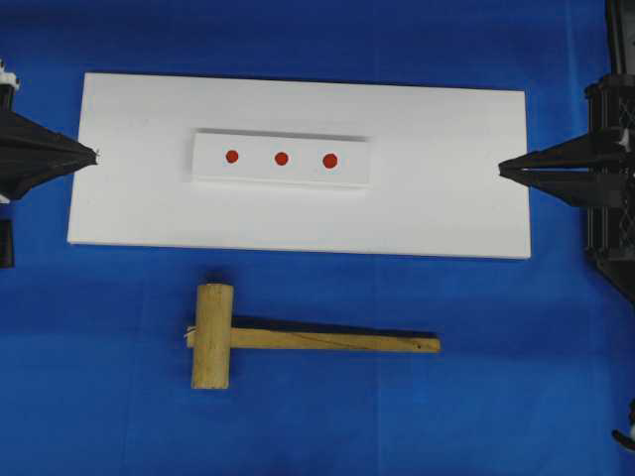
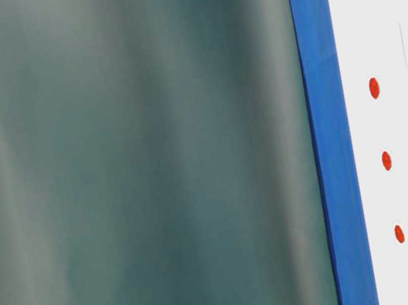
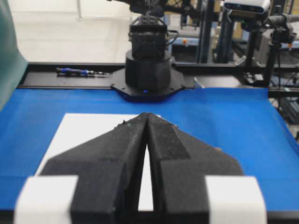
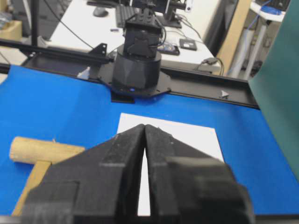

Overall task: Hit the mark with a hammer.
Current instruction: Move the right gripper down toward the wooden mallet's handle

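Hands, left and right, pressed together and empty at white board ends; light-brown wooden mallet flat on blue worktop.

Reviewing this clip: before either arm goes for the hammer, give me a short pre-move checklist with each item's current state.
1. Hammer free to grasp: ok. It lies flat on the blue cloth, handle pointing right, nothing on it.
2. Left gripper empty: ok, shut on nothing at the white board's left edge.
3. Right gripper empty: ok, shut, at the board's right edge.
4. Grippers open for the grasp: not ok, both are shut.
5. Marks visible: ok. Three red dots sit unobstructed on the raised white strip.
6. Which dot is the target: cannot tell.
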Controlling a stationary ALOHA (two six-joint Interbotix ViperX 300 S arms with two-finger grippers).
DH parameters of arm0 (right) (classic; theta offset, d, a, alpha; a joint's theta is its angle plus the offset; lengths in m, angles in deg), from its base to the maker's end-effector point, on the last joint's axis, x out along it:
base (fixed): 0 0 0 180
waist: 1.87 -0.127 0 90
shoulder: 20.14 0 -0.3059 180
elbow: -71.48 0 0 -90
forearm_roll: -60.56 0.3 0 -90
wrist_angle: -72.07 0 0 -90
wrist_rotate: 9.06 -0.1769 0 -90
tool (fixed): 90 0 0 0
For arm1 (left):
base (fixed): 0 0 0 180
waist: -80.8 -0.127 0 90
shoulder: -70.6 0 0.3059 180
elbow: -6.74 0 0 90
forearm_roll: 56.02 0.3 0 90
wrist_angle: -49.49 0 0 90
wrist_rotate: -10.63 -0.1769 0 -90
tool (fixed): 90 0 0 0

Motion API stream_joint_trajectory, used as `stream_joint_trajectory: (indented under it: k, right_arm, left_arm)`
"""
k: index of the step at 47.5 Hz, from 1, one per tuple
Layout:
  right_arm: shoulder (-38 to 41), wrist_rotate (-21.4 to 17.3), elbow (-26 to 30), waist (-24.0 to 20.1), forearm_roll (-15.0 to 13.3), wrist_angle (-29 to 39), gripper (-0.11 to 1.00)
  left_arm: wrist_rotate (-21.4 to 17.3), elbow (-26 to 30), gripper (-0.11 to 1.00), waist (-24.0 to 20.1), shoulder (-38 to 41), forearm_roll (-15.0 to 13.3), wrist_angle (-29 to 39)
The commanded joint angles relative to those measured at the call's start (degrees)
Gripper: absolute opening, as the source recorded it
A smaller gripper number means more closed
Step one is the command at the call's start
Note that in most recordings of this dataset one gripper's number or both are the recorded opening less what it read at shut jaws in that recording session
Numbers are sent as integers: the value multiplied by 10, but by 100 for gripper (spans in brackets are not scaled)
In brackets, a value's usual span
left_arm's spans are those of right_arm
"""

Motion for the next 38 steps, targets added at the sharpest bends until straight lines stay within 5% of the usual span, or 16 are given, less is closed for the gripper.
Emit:
stream_joint_trajectory:
  k: [1, 16, 26, 32, 38]
  right_arm:
    - [8, -3, 21, -5, 1, -4, 0]
    - [108, -28, 85, -103, 7, 33, -6]
    - [219, -69, 127, -123, 7, 31, -3]
    - [293, -97, 154, -124, 7, 33, 12]
    - [359, -111, 182, -130, 9, 33, 45]
  left_arm:
    - [4, 11, 0, 7, 2, -2, -3]
    - [4, 10, 0, 8, 5, -2, 10]
    - [4, 8, 0, 8, 6, -2, 11]
    - [4, 6, 0, 7, 6, -2, 11]
    - [4, 5, 0, 8, 5, -2, 11]
